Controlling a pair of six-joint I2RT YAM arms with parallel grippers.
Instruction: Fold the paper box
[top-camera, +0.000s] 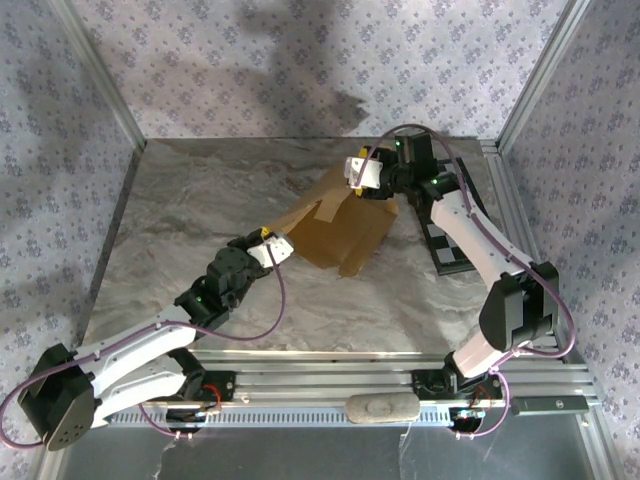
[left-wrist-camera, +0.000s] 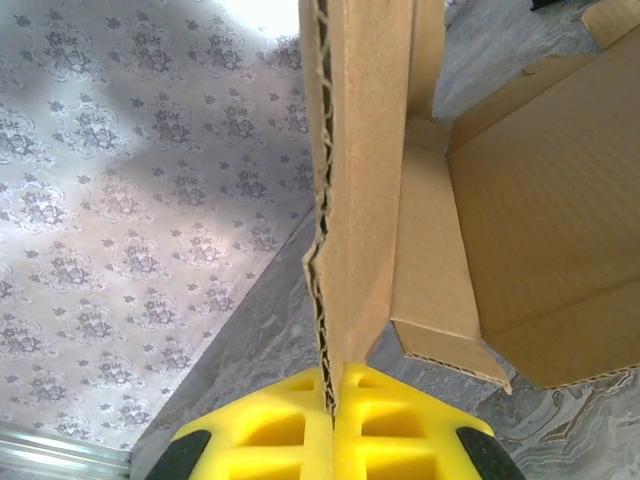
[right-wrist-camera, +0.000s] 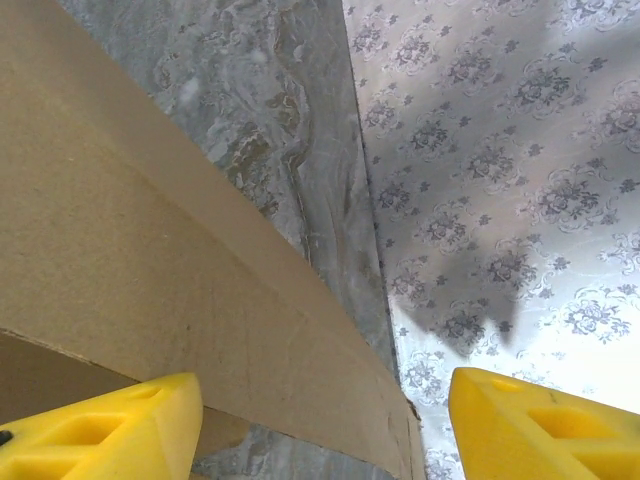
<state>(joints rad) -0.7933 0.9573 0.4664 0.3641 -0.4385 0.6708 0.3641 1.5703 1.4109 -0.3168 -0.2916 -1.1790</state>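
The paper box (top-camera: 340, 228) is a tan cardboard mailer lying partly folded at the middle of the table, with one panel raised. My left gripper (top-camera: 276, 246) holds its near-left flap. In the left wrist view the yellow fingers (left-wrist-camera: 290, 430) are pressed together on the corrugated edge of an upright flap (left-wrist-camera: 360, 200), and the box's inside (left-wrist-camera: 550, 220) opens to the right. My right gripper (top-camera: 362, 180) hovers at the box's far edge. Its yellow fingers (right-wrist-camera: 545, 425) stand wide apart, and a sloping cardboard panel (right-wrist-camera: 180, 270) passes between them unclamped.
A black-and-white checkerboard (top-camera: 447, 250) lies at the right under the right arm. Patterned walls (top-camera: 250, 60) and metal frame posts enclose the marbled table (top-camera: 180, 220). An aluminium rail (top-camera: 330, 372) runs along the near edge.
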